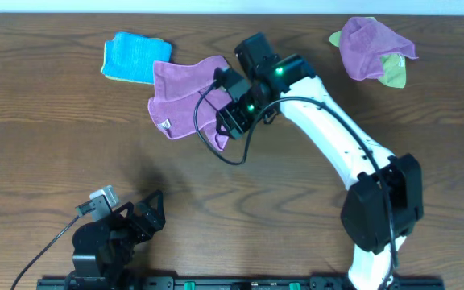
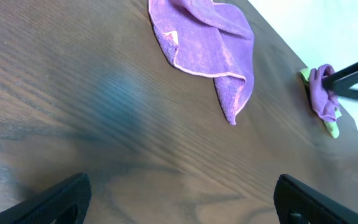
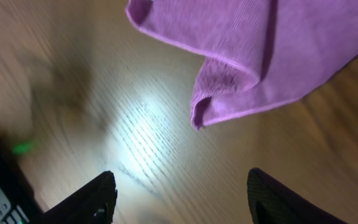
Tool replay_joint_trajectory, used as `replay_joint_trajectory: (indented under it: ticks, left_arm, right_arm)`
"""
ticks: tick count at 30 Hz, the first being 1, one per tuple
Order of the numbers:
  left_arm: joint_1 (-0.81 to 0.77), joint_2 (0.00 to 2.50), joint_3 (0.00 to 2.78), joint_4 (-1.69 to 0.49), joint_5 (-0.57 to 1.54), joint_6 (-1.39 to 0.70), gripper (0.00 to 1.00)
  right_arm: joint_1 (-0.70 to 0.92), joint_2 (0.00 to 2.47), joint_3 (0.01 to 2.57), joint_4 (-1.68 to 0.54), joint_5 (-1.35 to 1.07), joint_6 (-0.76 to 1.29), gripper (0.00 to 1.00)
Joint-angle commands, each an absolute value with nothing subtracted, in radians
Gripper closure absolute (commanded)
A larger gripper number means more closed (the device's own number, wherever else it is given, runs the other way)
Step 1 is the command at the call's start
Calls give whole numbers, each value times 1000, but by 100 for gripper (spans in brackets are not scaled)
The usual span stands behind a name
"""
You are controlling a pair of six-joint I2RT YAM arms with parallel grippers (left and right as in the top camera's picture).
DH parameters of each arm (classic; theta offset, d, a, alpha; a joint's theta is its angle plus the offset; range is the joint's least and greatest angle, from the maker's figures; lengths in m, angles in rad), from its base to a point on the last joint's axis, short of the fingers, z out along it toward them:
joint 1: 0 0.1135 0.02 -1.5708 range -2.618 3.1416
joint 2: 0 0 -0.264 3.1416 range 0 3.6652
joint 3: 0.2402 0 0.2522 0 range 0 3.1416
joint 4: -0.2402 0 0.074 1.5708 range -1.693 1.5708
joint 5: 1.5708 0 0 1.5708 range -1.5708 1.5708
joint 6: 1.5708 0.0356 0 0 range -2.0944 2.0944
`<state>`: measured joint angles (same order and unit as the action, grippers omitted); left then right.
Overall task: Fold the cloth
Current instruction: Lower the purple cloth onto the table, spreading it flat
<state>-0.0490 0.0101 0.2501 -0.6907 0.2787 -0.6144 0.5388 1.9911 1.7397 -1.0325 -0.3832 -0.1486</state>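
The purple cloth lies rumpled on the wooden table at upper centre, partly doubled over, with its white tag at the lower left corner. My right gripper hovers at the cloth's right edge. In the right wrist view its jaws are open and empty over bare wood, and a folded corner of the cloth lies just ahead of them. My left gripper is low at the front left, far from the cloth. Its jaws are open and empty, with the cloth well ahead.
A turquoise folded cloth touches the purple cloth's upper left edge. Another purple cloth bunched with a lime-green one lies at the back right and also shows in the left wrist view. A black cable loops below the right gripper.
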Motion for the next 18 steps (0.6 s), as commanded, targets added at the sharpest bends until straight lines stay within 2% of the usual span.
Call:
replay_joint_trajectory:
  ticks: [1,9,18]
  left_arm:
    - [-53,4,247,-687,290,-637,5]
    - [-53,4,247,-687,301,-637,5]
    - [-53,4,247,-687,312,-637,5]
  right_arm:
    - [568,2002,1674,-1003,-374,-177,34]
    - [607,2004,1540,-783,-335,-125,37]
    - [609,2079,1529,-700,-328,-92,37]
